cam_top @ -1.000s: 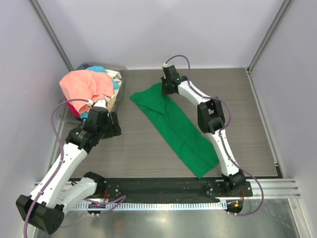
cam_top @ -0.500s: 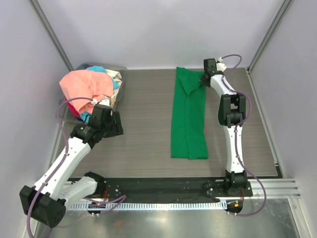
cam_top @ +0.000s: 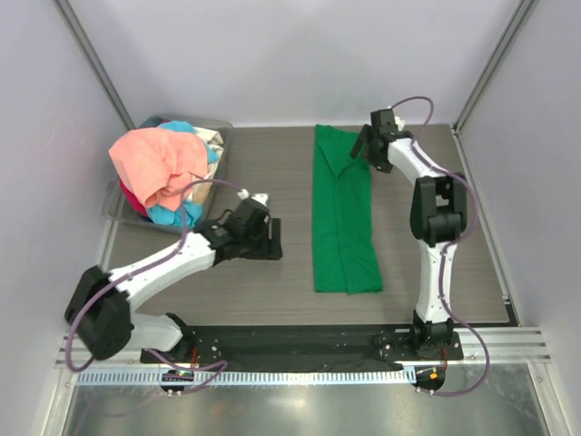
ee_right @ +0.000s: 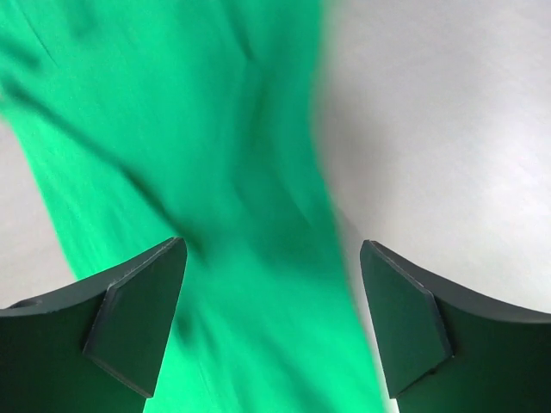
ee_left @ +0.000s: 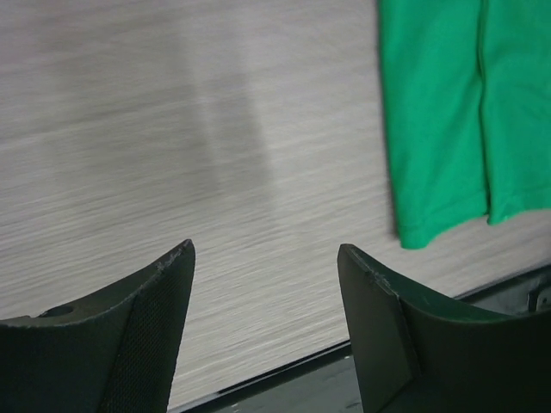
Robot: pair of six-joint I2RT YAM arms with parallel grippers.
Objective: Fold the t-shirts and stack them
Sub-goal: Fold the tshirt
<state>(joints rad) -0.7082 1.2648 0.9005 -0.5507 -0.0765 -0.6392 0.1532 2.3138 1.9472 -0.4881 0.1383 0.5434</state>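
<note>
T-shirts of soft plain cloth, salmon-pink on top with light blue, red and cream showing beneath, lie heaped and unfolded in the grey translucent plastic bin at the far left corner. None of these shows any fold.

Next to the right, my left gripper hangs over the bare grey wood-grain table, jaws spread and holding nothing. The near end of the green cloth shows to its right, apart from the fingers.

Right of centre lies the bright green short-sleeved cloth shirt. It is flat on the table as a long narrow strip running from the far edge toward me, with a lengthwise line of overlap down its middle. I judge the side folds done and the crosswise folds outstanding.

Furthest right, my right gripper stands over the strip's far end, jaws spread, with cloth beneath them and not pinched.

Assessment: one shirt partly folded, no stack begun, all other shirts unfolded in the bin.
</note>
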